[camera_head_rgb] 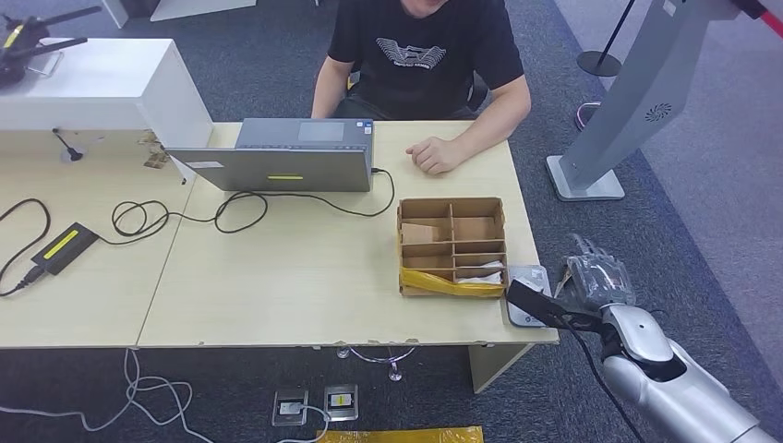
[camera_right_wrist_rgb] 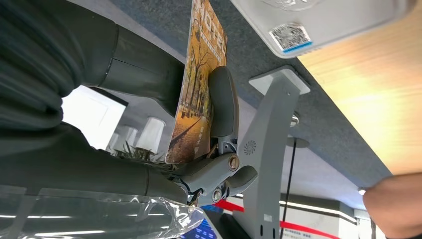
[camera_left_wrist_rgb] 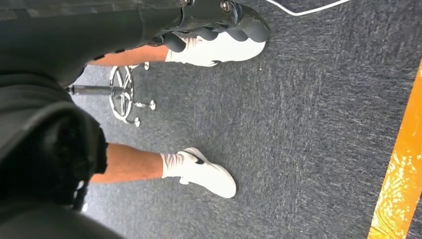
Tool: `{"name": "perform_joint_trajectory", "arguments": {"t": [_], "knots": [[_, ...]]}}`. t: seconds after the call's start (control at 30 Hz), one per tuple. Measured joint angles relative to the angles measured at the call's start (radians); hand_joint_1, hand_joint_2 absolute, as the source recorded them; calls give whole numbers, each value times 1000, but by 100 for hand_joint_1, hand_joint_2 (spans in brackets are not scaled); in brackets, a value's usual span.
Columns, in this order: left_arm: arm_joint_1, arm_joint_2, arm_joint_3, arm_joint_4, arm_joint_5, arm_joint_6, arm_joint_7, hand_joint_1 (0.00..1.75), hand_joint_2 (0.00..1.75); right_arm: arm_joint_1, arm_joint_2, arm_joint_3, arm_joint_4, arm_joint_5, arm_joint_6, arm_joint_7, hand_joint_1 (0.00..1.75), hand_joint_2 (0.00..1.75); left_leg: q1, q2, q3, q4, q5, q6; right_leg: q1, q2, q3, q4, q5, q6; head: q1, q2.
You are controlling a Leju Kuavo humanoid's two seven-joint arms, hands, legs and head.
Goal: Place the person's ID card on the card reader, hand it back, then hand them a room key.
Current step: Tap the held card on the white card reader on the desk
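My right hand (camera_head_rgb: 596,280) hovers just off the table's front right corner, beside the grey card reader (camera_head_rgb: 526,297). In the right wrist view the thumb and a finger (camera_right_wrist_rgb: 222,102) pinch a card (camera_right_wrist_rgb: 196,84) printed with an autumn tree picture and lettering. The card reader (camera_right_wrist_rgb: 318,20), with a QR sticker, lies on the wooden tabletop a short way from the card. The person (camera_head_rgb: 420,55) in a black T-shirt sits across the table, one hand (camera_head_rgb: 434,155) resting on it. My left hand (camera_left_wrist_rgb: 214,22) hangs over the carpet; how its fingers lie is unclear.
A cardboard box (camera_head_rgb: 452,245) with compartments holding crumpled white things stands left of the reader. A laptop (camera_head_rgb: 286,157) with cables sits at the far side. A grey kiosk stand (camera_head_rgb: 628,101) rises at the right. Someone's legs in white shoes (camera_left_wrist_rgb: 206,172) stand near my left hand.
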Motion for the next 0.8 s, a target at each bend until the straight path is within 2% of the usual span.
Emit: {"name": "perform_joint_trajectory", "arguments": {"t": [0.37,0.8], "knots": [[0,2,-33,0,5,18,-18,0,0,60,-13,0,18,-25,-15,-8,175,175,0,0,0,0,0,0,0,0,0,0,0,0,0,0],[-1,6,-71,-1,-17,11,-44,0,0,55,7,15,51,-27,-17,-59,175,175,0,1,0,0,0,0,0,0,0,0,0,0,0,0]]}}
